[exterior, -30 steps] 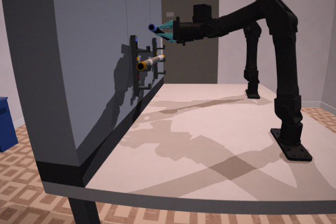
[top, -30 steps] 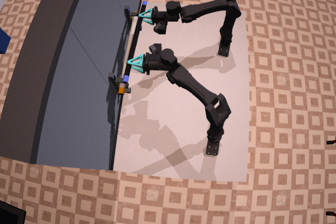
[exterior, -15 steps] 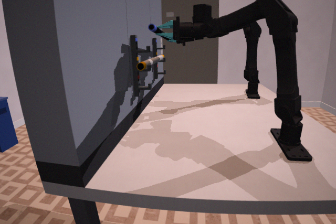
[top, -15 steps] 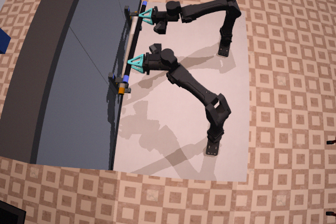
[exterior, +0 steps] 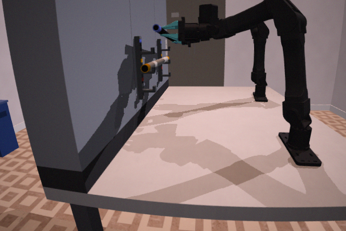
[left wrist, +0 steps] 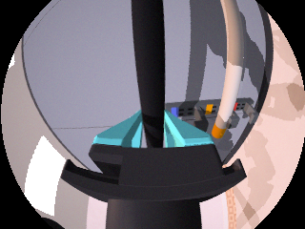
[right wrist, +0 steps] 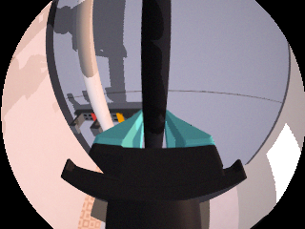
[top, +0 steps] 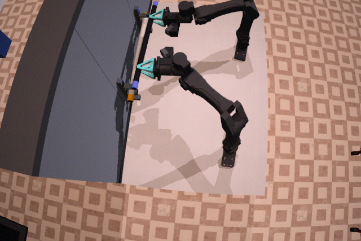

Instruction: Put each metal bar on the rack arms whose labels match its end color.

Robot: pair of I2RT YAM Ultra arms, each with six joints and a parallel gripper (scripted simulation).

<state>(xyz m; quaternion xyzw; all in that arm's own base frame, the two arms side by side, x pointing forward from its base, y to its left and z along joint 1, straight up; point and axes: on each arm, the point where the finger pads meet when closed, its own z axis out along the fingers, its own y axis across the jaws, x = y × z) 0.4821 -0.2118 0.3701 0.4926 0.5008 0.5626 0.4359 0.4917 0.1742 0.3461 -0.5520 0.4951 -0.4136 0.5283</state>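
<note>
The blue-ended bar (top: 144, 43) (exterior: 160, 29) (left wrist: 150, 62) (right wrist: 155, 62) lies clamped between both pairs of jaws.

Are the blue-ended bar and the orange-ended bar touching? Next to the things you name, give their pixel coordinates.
Apart. The exterior view shows the blue-ended bar (top: 142, 48) (exterior: 158, 28) (left wrist: 149, 57) (right wrist: 156, 57) above the orange-ended bar (top: 139, 44) (exterior: 157, 63) (left wrist: 232, 86) (right wrist: 87, 48), with a gap between.

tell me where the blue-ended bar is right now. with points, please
In the exterior view, the blue-ended bar (top: 145, 43) (exterior: 157, 28) (left wrist: 152, 72) (right wrist: 155, 62) is pinched in the left gripper (top: 138, 66) (exterior: 161, 31) (left wrist: 153, 112), higher than the wall rack (top: 136, 11) (exterior: 137, 55) (left wrist: 191, 106) (right wrist: 102, 112) and the orange-ended bar (top: 140, 40) (exterior: 156, 64) (left wrist: 234, 67) (right wrist: 87, 48).
</note>
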